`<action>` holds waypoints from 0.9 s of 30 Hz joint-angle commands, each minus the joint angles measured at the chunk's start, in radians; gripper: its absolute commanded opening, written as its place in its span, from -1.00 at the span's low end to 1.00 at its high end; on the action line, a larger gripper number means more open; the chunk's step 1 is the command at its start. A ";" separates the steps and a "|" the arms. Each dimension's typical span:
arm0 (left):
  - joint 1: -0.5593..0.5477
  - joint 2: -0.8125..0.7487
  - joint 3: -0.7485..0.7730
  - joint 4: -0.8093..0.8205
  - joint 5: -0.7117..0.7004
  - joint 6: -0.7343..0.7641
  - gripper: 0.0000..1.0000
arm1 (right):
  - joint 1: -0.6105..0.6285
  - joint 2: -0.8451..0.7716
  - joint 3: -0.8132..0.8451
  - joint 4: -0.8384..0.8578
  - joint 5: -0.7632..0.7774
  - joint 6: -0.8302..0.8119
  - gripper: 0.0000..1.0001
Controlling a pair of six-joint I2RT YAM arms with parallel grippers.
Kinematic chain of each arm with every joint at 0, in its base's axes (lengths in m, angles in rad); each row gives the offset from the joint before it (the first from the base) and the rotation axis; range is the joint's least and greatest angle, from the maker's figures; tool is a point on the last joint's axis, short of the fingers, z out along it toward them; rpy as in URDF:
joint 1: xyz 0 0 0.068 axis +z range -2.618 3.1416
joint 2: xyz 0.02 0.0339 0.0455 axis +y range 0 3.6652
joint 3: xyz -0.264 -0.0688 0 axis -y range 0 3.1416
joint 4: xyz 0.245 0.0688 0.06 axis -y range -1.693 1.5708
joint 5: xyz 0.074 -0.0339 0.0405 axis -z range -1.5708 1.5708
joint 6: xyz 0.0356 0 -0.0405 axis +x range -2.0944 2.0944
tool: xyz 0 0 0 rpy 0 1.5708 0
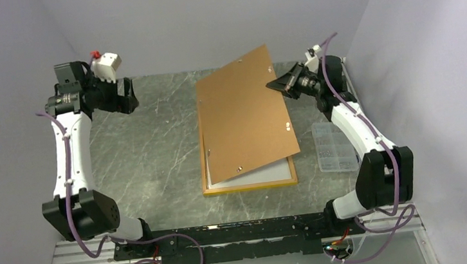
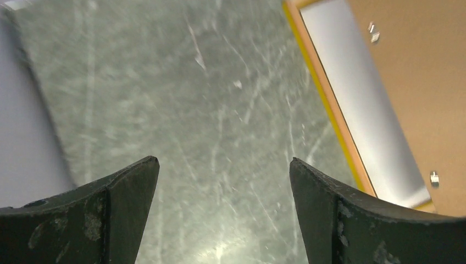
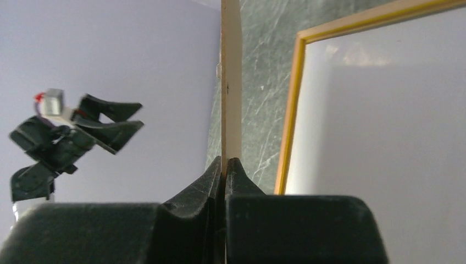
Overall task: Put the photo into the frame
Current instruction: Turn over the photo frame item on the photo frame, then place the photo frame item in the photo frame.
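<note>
The frame (image 1: 249,187) lies flat on the table, its yellow border showing, also in the left wrist view (image 2: 324,104) and right wrist view (image 3: 291,110). A pale white-grey surface (image 1: 261,176) fills it; I cannot tell whether that is the photo's white reverse or the pane. No building print shows. My right gripper (image 1: 281,83) is shut on the far right edge of the brown backing board (image 1: 242,112), holding it tilted up over the frame; the board's thin edge (image 3: 231,82) runs up from the closed fingers (image 3: 226,160). My left gripper (image 1: 129,95) is open and empty, raised at the far left (image 2: 224,165).
A clear plastic compartment box (image 1: 334,148) lies on the table right of the frame, beside the right arm. Small metal clips (image 1: 287,126) sit on the board's upper face. Grey walls close in the table on the left, back and right.
</note>
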 commanded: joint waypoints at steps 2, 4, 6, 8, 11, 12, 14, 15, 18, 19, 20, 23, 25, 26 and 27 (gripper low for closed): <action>0.000 0.016 -0.098 -0.032 0.139 0.010 0.89 | -0.082 -0.096 -0.127 0.229 -0.085 0.106 -1.00; -0.016 0.027 -0.141 -0.026 0.170 0.011 0.89 | -0.093 -0.094 -0.157 0.238 -0.088 0.083 -1.00; -0.039 0.050 -0.168 -0.026 0.175 0.020 0.89 | -0.102 -0.083 -0.171 0.235 -0.088 0.067 -1.00; -0.053 0.064 -0.195 -0.013 0.179 0.017 0.89 | -0.104 -0.067 -0.196 0.276 -0.089 0.071 -1.00; -0.060 0.074 -0.224 0.007 0.187 0.014 0.89 | -0.104 -0.024 -0.210 0.326 -0.104 0.072 -1.00; -0.061 0.075 -0.229 0.009 0.188 0.017 0.89 | -0.104 -0.006 -0.213 0.351 -0.115 0.079 -1.00; -0.061 0.078 -0.237 0.012 0.184 0.020 0.89 | -0.104 0.028 -0.217 0.388 -0.127 0.092 -1.00; -0.060 0.079 -0.240 0.010 0.185 0.024 0.89 | -0.104 0.043 -0.216 0.404 -0.128 0.094 -1.00; -0.060 0.086 -0.245 0.001 0.176 0.031 0.89 | -0.104 0.089 -0.216 0.453 -0.133 0.111 -1.00; -0.060 0.090 -0.243 -0.004 0.171 0.034 0.89 | -0.104 0.107 -0.216 0.470 -0.137 0.119 -1.00; -0.061 0.094 -0.242 -0.008 0.164 0.037 0.89 | -0.104 0.122 -0.216 0.483 -0.140 0.125 -1.00; -0.061 0.095 -0.240 -0.014 0.151 0.048 0.89 | -0.104 0.154 -0.226 0.522 -0.137 0.142 -1.00; -0.062 0.089 -0.247 -0.004 0.150 0.048 0.89 | -0.104 0.169 -0.232 0.541 -0.137 0.145 -1.00; -0.061 0.087 -0.249 -0.001 0.152 0.049 0.89 | -0.104 0.175 -0.232 0.540 -0.139 0.143 -1.00; -0.061 0.086 -0.251 0.000 0.153 0.049 0.89 | -0.104 0.183 -0.231 0.540 -0.141 0.139 -1.00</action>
